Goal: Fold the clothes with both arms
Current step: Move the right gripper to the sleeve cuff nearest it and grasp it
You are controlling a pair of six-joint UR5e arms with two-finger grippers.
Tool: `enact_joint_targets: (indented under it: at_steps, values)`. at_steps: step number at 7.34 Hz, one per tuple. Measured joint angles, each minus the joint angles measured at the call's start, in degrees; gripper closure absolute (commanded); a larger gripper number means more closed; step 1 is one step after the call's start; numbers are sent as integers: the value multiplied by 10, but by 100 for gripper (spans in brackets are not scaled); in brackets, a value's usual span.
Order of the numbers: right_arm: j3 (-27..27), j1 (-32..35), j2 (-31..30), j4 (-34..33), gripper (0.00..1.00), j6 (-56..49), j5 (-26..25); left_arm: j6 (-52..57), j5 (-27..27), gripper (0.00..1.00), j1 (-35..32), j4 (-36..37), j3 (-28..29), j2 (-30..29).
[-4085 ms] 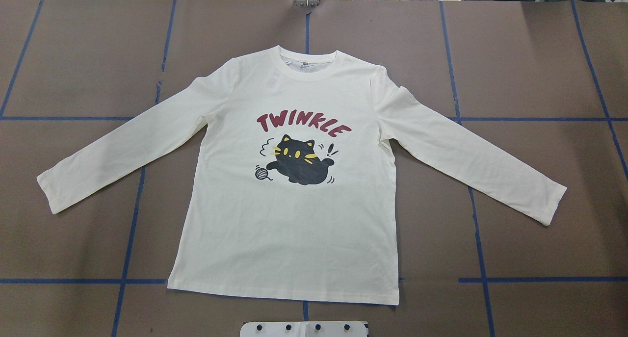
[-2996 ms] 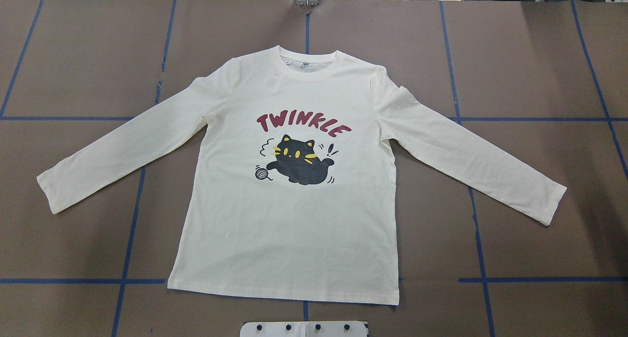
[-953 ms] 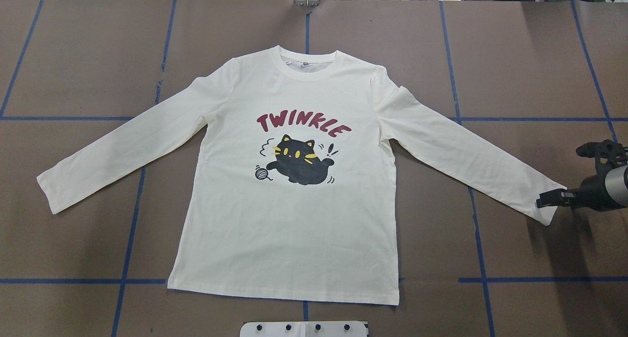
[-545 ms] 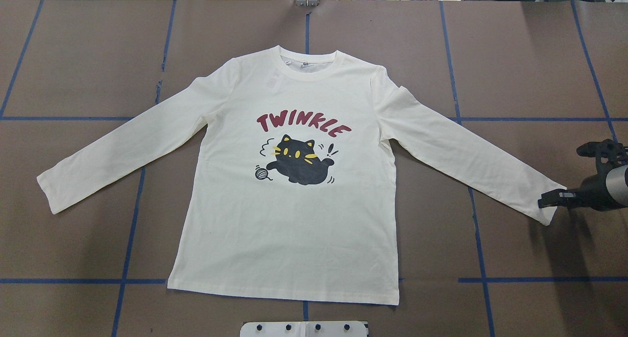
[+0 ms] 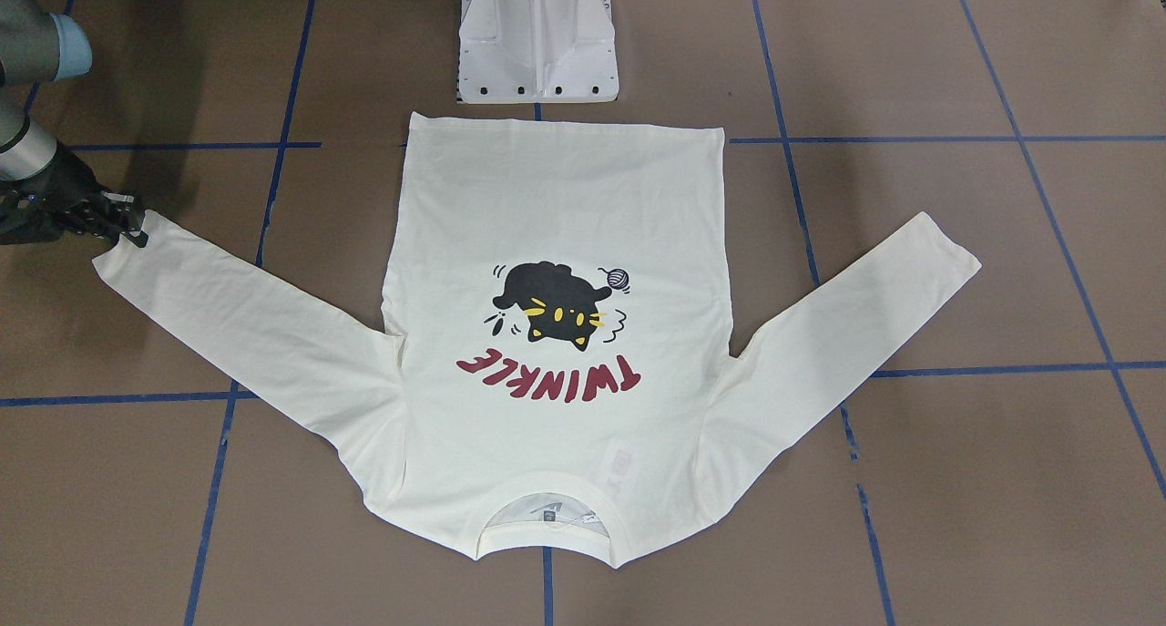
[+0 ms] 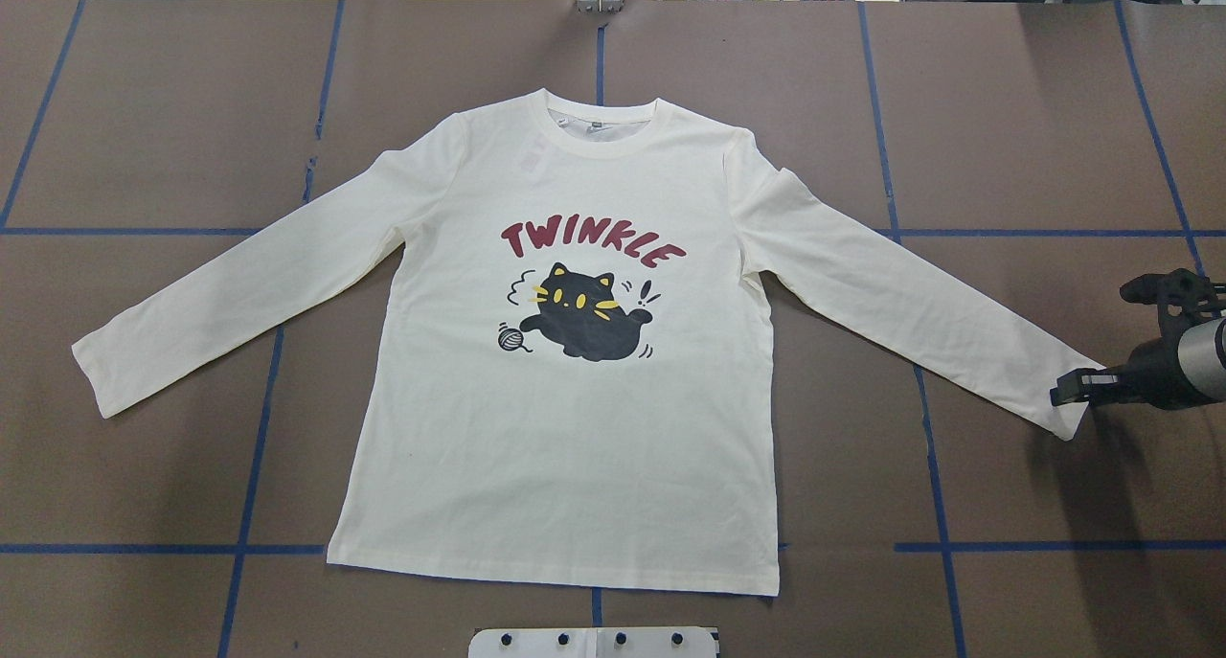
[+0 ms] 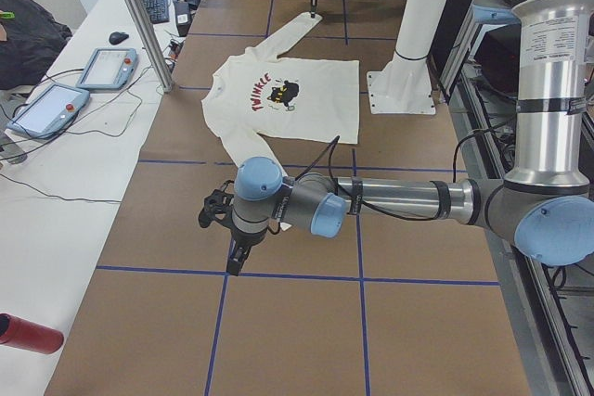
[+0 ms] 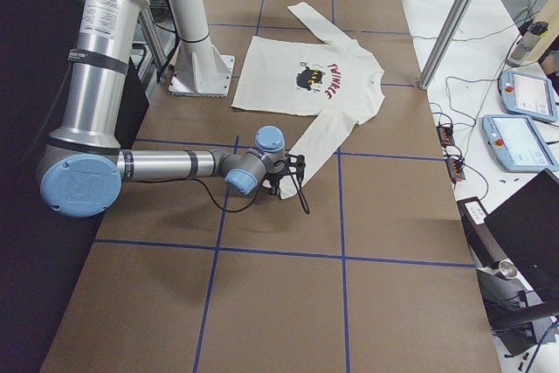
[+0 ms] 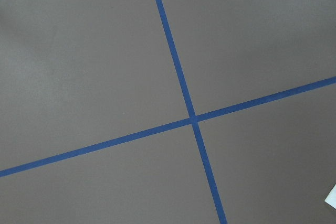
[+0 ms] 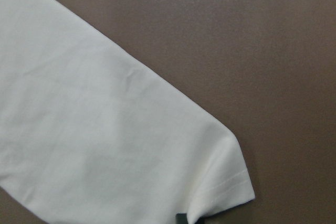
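Since the earliest overhead picture, one right arm [image 6: 1209,356] has come in over the counter's [image 6: 1006,112] right edge. Over the last second it has barely shifted, and the garment has not moved.

One cream T-shirt [image 6: 575,447] lies flat and face up at the middle of the counter. Its collar points away from the robot and both sleeves are spread outward. Its print shows one black cat [image 6: 589,323] under one red word, "TWINKLE" [image 6: 594,239].

The right pincer [image 6: 1068,391] lies low at the right cuff [image 6: 1068,423]. In the right wrist view one dark fingertip [image 10: 182,219] shows at the cuff's hem [image 10: 231,182]. This pincer is closing on the cloth.

The left arm [image 7: 399,199] stretches low across the counter. The left pincer [image 7: 234,261] points down over bare counter, and its state cannot be told. Its wrist camera sees one crossing of two blue tape lines [image 9: 192,118] and one small white corner [image 9: 332,198] at the edge.

One white pedestal [image 5: 536,34] stands just beyond the hem. Two handheld consoles [image 7: 107,67] [image 7: 46,108] and one red cylinder [image 7: 28,333] lie on a side table.
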Motion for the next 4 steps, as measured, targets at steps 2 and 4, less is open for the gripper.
enact_joint_targets:
  at_steps: [2, 4]
  values:
    - [26, 1, 1, -13, 100, 0, -1, 0, 0, 1, 0, 0, 0, 0]
    - [63, 8, 26, -25, 100, 1, 12, -1, 0, 1, 0, 0, -1, 0]
